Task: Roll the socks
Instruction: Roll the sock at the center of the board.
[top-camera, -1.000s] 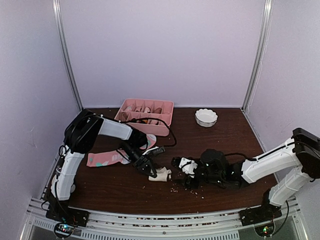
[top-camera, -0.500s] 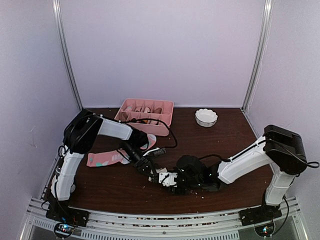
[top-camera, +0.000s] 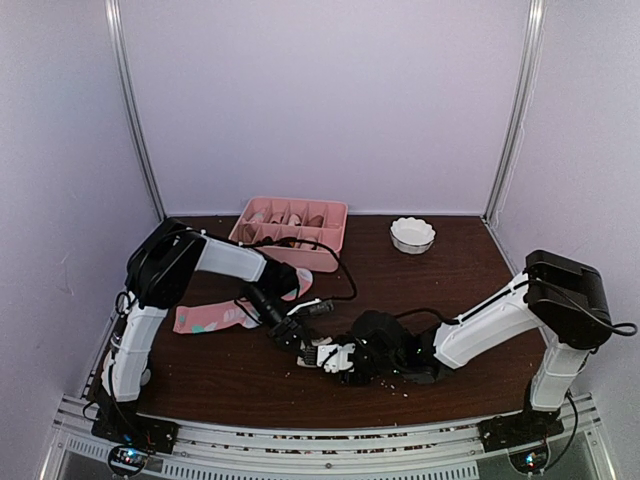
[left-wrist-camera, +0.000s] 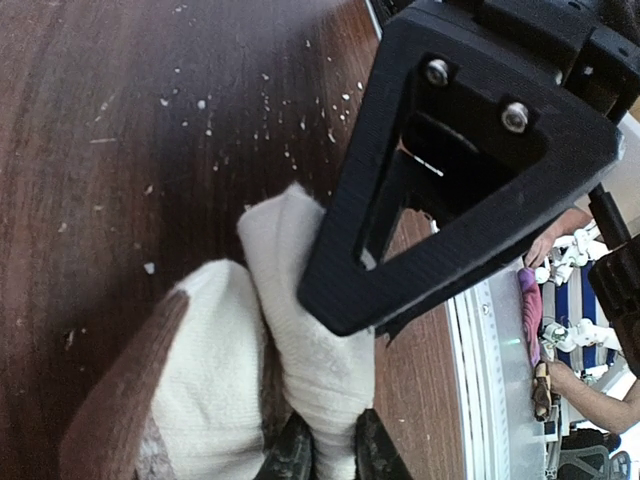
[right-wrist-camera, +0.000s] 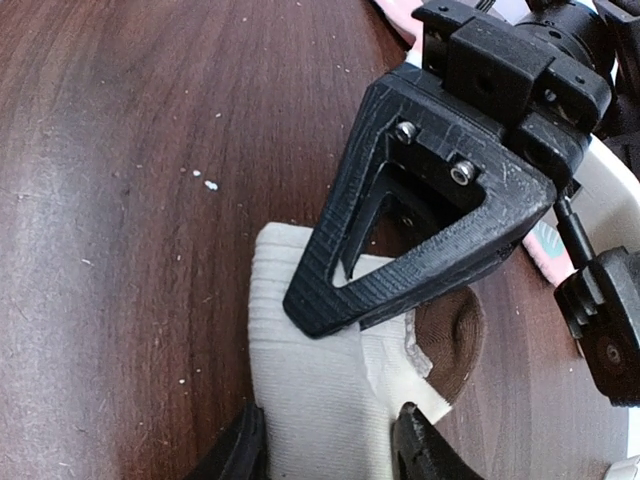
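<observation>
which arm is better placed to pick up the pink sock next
Left, probably. The pink sock lies beside the left arm, on its side; the right arm would have to reach across. The left hand and right hand are both at the cream sock, so either must leave it first.

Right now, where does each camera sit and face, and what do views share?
Top external: above and behind the bases, facing down over the table; both arms, left gripper and right gripper show.
Left wrist: wrist-mounted, looks down its fingers onto the cream sock.
Right wrist: wrist-mounted, looks down its fingers astride that sock.
Shared: the sock and the opposite gripper.
</observation>
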